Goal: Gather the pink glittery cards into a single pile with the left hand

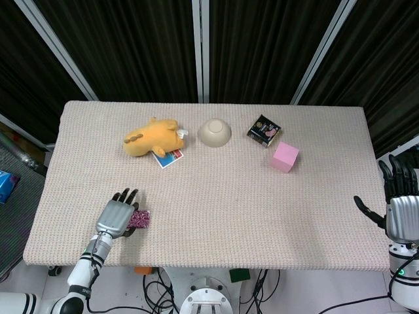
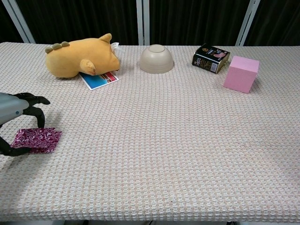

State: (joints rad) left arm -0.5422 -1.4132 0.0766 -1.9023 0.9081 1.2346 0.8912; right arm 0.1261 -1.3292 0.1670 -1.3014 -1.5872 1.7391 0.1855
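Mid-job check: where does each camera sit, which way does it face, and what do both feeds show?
Head view: high above the near edge, looking down on the whole table; shows the left robot hand over the pink cards and the right robot hand off the table's edge.
Chest view: low at the near edge, facing across; only the left robot hand.
Shared: cards, plush toy, bowl.
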